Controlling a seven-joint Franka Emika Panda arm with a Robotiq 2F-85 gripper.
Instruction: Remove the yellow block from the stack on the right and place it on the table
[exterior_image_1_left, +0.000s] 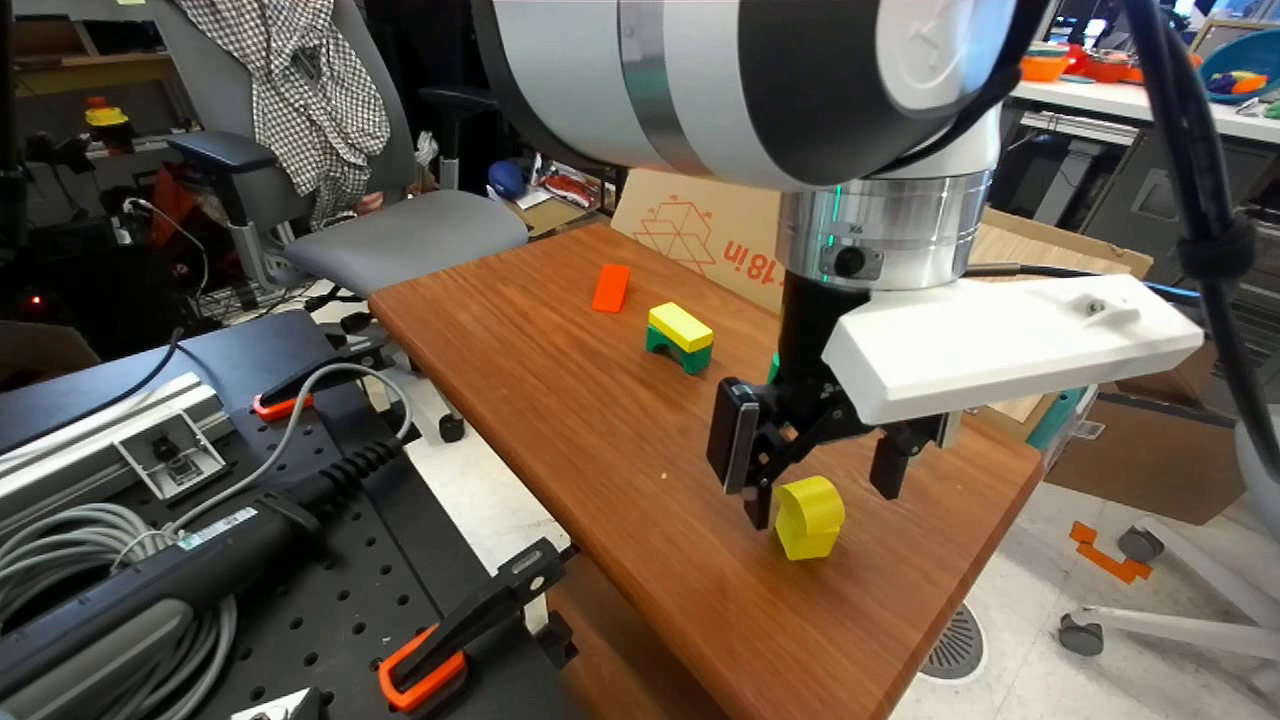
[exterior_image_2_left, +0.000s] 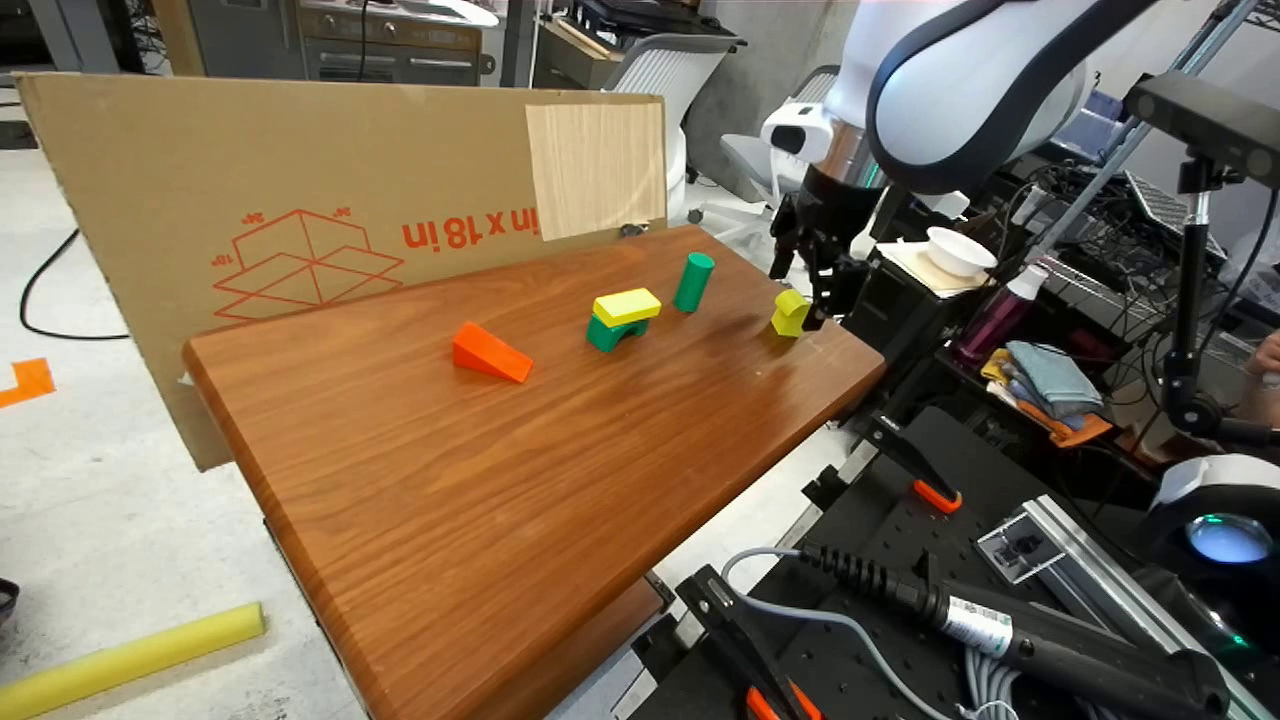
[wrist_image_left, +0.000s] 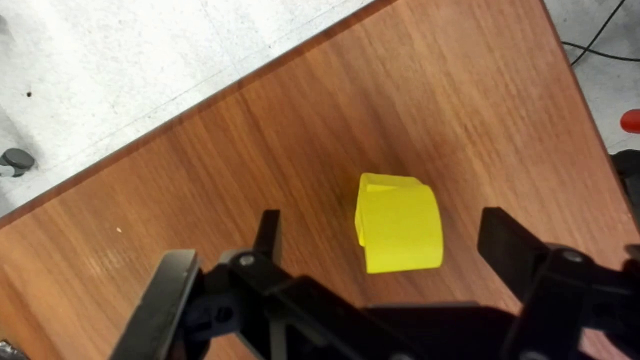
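The stack is two small yellow blocks near one end of the reddish-brown table (exterior_image_1_left: 590, 430). The yellow block on top (exterior_image_1_left: 815, 502) has a curved upper face and sits slightly turned on the lower yellow block (exterior_image_1_left: 808, 541). The upper block also shows in an exterior view (exterior_image_2_left: 793, 303) and in the wrist view (wrist_image_left: 402, 227), where it hides most of the lower block (wrist_image_left: 392, 180). My gripper (wrist_image_left: 382, 220) is open and empty. Its fingers are on either side of the stack in the wrist view, with gaps on both sides. In an exterior view the gripper (exterior_image_1_left: 822, 495) is above and around the upper block's height.
A yellow block (exterior_image_2_left: 627, 306) rests on a green arch block (exterior_image_2_left: 603, 335) mid-table. A green cylinder (exterior_image_2_left: 694, 282) stands between that pair and the stack. An orange wedge (exterior_image_2_left: 488, 352) lies farther off. A cardboard sheet (exterior_image_2_left: 350, 170) stands along one long table edge.
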